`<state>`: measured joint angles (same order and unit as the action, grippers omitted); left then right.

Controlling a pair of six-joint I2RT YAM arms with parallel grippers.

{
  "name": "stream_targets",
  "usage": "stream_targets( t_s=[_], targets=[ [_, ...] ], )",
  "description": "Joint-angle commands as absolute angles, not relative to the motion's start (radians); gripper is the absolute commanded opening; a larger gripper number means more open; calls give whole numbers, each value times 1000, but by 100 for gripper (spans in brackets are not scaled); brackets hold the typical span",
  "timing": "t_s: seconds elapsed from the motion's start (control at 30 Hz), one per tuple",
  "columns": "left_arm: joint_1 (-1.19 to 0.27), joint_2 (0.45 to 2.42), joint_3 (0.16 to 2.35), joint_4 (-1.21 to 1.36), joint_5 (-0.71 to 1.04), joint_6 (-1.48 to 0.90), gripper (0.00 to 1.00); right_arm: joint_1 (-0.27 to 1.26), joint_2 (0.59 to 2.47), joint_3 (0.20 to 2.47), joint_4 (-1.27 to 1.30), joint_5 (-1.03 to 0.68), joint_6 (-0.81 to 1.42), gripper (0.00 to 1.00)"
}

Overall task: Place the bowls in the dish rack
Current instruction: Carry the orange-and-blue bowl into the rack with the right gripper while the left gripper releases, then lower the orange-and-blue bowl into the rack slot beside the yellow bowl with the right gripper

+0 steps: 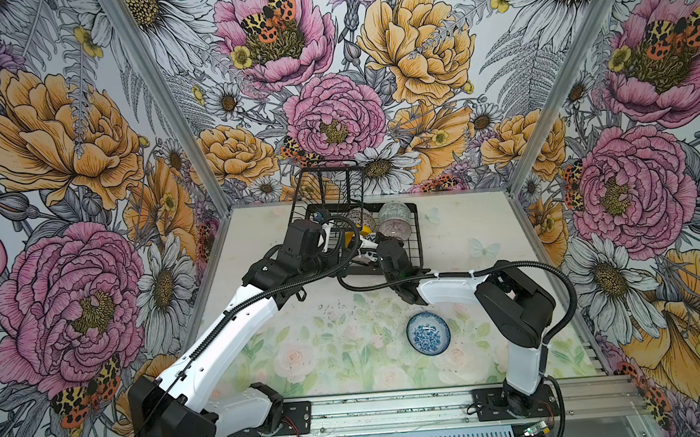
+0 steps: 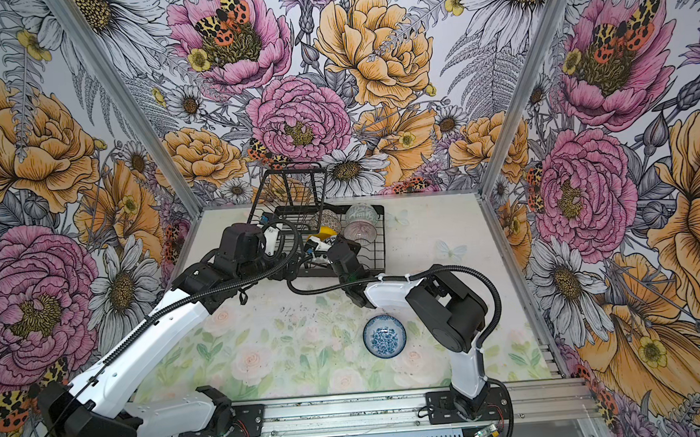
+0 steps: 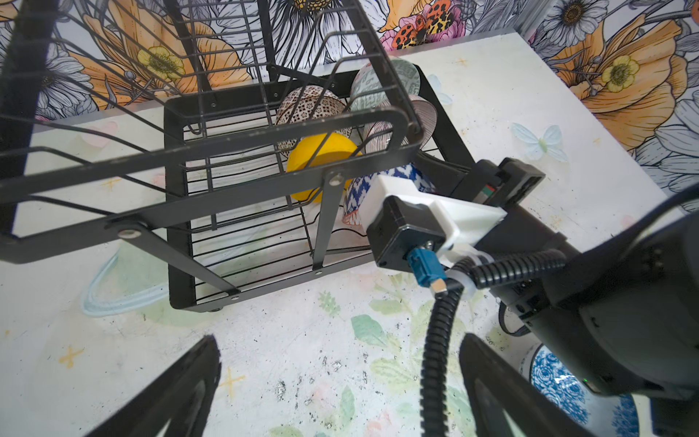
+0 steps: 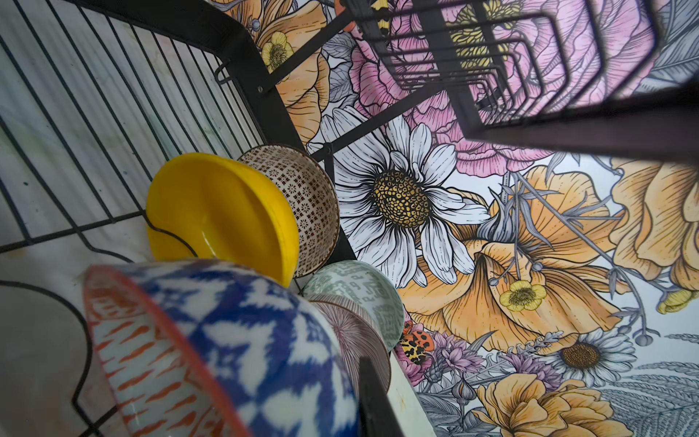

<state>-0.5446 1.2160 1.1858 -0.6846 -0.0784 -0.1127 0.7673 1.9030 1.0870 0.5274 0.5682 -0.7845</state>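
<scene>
Right gripper [image 1: 364, 243]: pinched tight on the thin rim of the orange, blue and white bowl. One flat black finger [image 4: 376, 401] shows at the bowl's edge in the right wrist view.
Orange, blue and white bowl [image 4: 212, 340]: round and shiny, with blue zigzag blots outside and orange dashes by the rim. It is tipped on its side, low over the wires of the rack's bottom tray, just beside the yellow bowl. I cannot tell if it touches the wires.
Left gripper [image 3: 340, 340]: wide apart and holding nothing. Its two black pointed fingers [image 3: 181, 389] hang above the table, near the front of the rack.
Yellow bowl [image 4: 223, 215]: plain, smooth and glossy, standing on its edge in the bottom tray.
Brown and white bowl [image 4: 310, 204]: covered in tiny squares, on its edge right behind the yellow one.
Pale green bowl [image 4: 359, 291]: marked with blocky shapes, on its edge at the back of the tray.
Pink bowl [image 4: 351, 333]: thin lines spread out from the middle. It stands just in front of the green bowl.
Blue flower bowl [image 1: 428, 333]: round, open side up, alone on the table, well apart from the rack.
Dish rack [image 3: 177, 265]: black metal with thin straight wires. It has a flat box-shaped tray below and a smaller basket [image 1: 329, 183] up high on one side.
Table [image 1: 306, 355]: flat and pale, with faded painted roses and leaves.
</scene>
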Motion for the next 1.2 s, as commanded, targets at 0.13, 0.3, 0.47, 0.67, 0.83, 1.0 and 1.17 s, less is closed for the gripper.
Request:
stream_targets(
  t_s=[0.13, 0.3, 0.47, 0.67, 0.83, 1.0, 1.17],
  targets=[
    [-535, 1191, 1170, -687, -54, -112, 99, 768, 1939, 1163, 565, 596, -767, 0],
    [-533, 1187, 1166, -687, -54, -114, 99, 762, 1963, 1185, 546, 600, -754, 0],
    [-533, 1187, 1166, -686, -51, -115, 99, 758, 1979, 1204, 532, 612, -738, 0],
    [-533, 1193, 1166, -686, -47, -115, 99, 756, 1985, 1203, 538, 600, -705, 0],
    [-531, 1196, 1163, -686, -46, -117, 99, 754, 2001, 1209, 552, 588, -682, 0],
    [-532, 1195, 1162, -686, -43, -118, 99, 753, 2024, 1217, 578, 581, -682, 0],
    [-532, 1192, 1159, -686, -41, -120, 99, 752, 2045, 1224, 612, 572, -685, 0]
  ],
)
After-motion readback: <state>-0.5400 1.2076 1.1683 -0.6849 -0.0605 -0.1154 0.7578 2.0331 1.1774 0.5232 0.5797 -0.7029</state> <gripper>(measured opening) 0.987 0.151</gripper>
